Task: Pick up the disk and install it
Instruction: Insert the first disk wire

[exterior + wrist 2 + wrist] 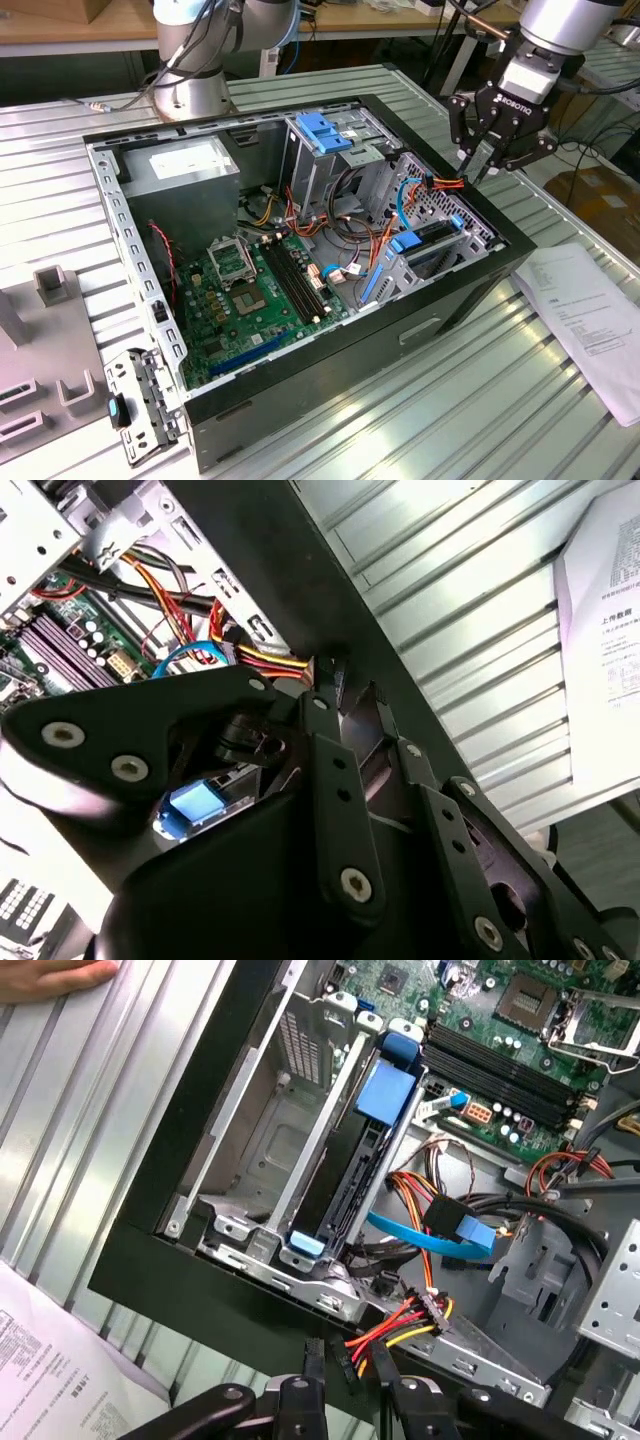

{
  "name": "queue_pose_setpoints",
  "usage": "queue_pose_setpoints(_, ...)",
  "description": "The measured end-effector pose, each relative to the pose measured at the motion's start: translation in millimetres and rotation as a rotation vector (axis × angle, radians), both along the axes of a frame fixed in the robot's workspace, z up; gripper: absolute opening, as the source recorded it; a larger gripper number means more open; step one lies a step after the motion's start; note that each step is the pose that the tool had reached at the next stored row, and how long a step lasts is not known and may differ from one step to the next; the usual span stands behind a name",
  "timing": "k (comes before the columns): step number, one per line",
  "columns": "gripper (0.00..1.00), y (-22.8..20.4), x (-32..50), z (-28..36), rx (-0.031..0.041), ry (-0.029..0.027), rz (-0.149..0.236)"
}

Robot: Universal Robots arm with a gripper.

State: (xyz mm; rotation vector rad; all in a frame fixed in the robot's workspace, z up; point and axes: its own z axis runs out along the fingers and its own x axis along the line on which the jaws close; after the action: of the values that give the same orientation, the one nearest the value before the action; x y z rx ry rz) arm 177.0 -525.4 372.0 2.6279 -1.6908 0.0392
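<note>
In the exterior view we are looking at an open computer case (300,372) lying on a ribbed metal tabletop (450,410). The disk (432,237) is already sitting on edge in the bay at the case's end on the exterior view's right, blue carrier rail showing. The gripper (482,168) is hanging just above the rim there, a little farther back and apart from the disk. Its fingers are still part open around the end of the power cable (448,183), not yet pinching it. A printed sheet (590,310) is lying on the tabletop to the right, grey fixtures (40,340) are standing to the left, and the arm's base (190,90) and cardboard boxes (600,190) are filling the far side of the room. In the second wrist view the red, yellow and orange wires of the power cable (265,655) are running straight up to the fingertips (328,695), with the tabletop (450,590) beyond the case wall. In the first wrist view the disk (350,1175) is standing in its metal slot, blue tab toward the motherboard (500,1030). A blue data cable (430,1240) is lying loose beside it, and a person's hand (55,975) is resting on the tabletop. We are judging the picking and seating done, with the cables not yet joined to the disk as far as we can tell.
</note>
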Motion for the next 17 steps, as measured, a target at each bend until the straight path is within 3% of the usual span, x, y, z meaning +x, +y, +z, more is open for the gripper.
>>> queue_pose_setpoints(4,0.31,0.0,0.4,-2.6,0.0000,-0.0003,0.007)
queue_pose_setpoints(7,0.31,0.0,0.3,-5.3,-0.0001,-0.0003,0.148)
queue_pose_setpoints(9,0.29,0.0,0.3,-5.4,0.0000,-0.0004,0.150)
queue_pose_setpoints(11,0.17,0.0,0.3,-5.4,-0.0001,-0.0004,0.150)
queue_pose_setpoints(13,0.16,0.0,-5.1,-2.5,0.0008,-0.0004,0.147)
queue_pose_setpoints(17,0.16,0.0,-13.4,-2.4,0.0006,-0.0004,0.138)
